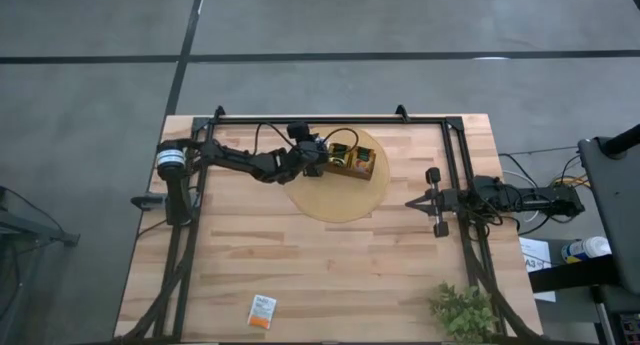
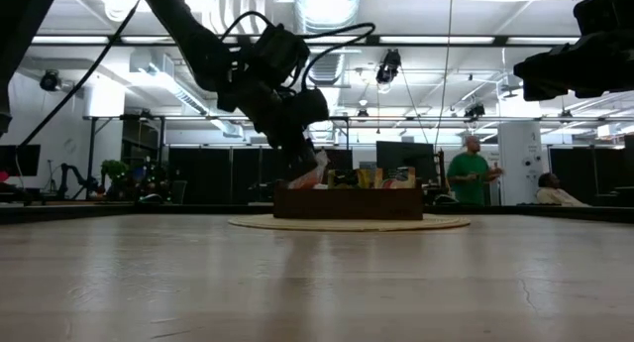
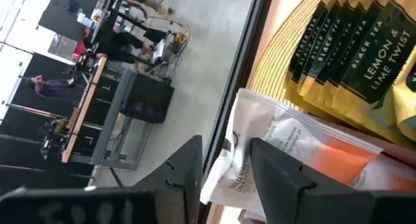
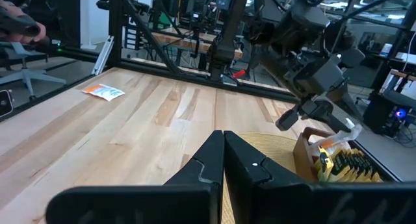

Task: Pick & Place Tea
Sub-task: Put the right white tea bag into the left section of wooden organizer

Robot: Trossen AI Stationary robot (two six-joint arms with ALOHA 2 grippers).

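A brown wooden tray [image 1: 352, 161] stands on a round tan mat [image 1: 340, 200] at the table's far middle. Yellow-green tea packets with dark panels [image 3: 351, 36] stand in it in a row. Beside them a white-and-orange tea packet [image 3: 305, 143] lies slanted in the tray's left end. My left gripper [image 3: 224, 152] hangs over that end, open, with the packet's white end between its fingers. Another white-and-orange packet [image 1: 262, 311] lies flat near the table's front edge. My right gripper [image 4: 223, 146] is shut and waits at the table's right side. My left gripper has its fingers [image 3: 279, 172] apart on either side of the white end [image 3: 227, 175] of the white-and-orange packet. It comes slanting down from the table's left. I cannot tell whether either finger touches the packet. The packet's orange part rests in the tray.
A small green plant [image 1: 462, 310] stands at the table's near right corner. Black frame rails [image 1: 330, 122] run along the far edge and down both sides. Bare wood lies between the mat and the front edge. People [image 2: 474, 173] stand in the room beyond the table.
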